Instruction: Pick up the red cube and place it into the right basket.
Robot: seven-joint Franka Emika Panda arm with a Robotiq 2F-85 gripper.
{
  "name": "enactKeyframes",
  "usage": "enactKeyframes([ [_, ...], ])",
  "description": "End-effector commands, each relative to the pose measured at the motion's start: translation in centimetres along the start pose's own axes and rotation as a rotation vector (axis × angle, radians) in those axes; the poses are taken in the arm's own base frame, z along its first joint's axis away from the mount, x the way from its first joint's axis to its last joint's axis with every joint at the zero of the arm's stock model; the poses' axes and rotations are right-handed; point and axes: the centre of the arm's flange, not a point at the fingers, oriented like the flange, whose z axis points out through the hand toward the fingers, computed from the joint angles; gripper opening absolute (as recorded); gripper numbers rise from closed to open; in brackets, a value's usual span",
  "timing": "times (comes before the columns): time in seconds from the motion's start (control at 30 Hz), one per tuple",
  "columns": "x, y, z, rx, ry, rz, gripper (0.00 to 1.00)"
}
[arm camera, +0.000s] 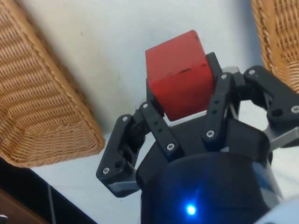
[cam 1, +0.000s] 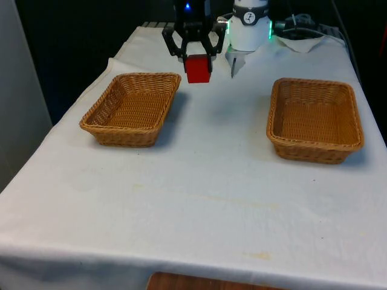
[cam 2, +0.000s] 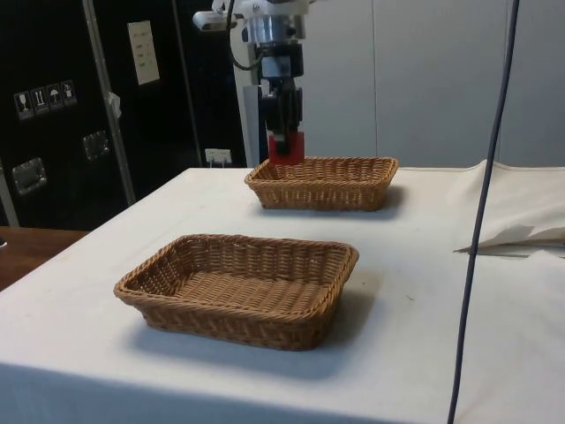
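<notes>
The gripper [cam 1: 197, 59] clamps the red cube [cam 1: 198, 68] aloft; the right basket [cam 1: 141, 107], probably the front view's left one, lies just beside.

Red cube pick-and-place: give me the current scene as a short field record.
held object: small red cube, clamped between the black two-finger gripper fingers
cube height: lifted off the white tablecloth, in the air
cube position: near the far end of the table, between the two baskets, closer to the one on the front view's left
baskets: two rectangular woven wicker baskets, one on the front view's left, one on the front view's right
basket contents: both empty
stage: cube grasped, not yet placed
</notes>
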Motion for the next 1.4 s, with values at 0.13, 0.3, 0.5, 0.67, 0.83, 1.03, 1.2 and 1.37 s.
enactKeyframes([
  [0.13, 0.0, 1.8, -0.3, 0.01, 0.0, 0.0, 0.01],
  [0.3, 0.2, 3.1, -0.4, 0.004, -0.001, 0.001, 0.01],
  [0.5, 0.8, 5.2, -0.5, -0.022, 0.001, 0.004, 0.01],
  [0.67, 1.0, 6.4, -0.4, -0.046, 0.0, 0.007, 0.01],
  [0.83, 1.1, 7.7, -0.2, -0.066, -0.001, 0.013, 0.01],
  [1.03, 1.1, 9.5, 0.4, -0.088, -0.008, 0.021, 0.01],
  [1.2, 1.1, 10.9, 1.0, -0.103, -0.014, 0.027, 0.01],
  [1.37, 1.0, 12.4, 1.3, -0.124, -0.02, 0.035, 0.01],
])
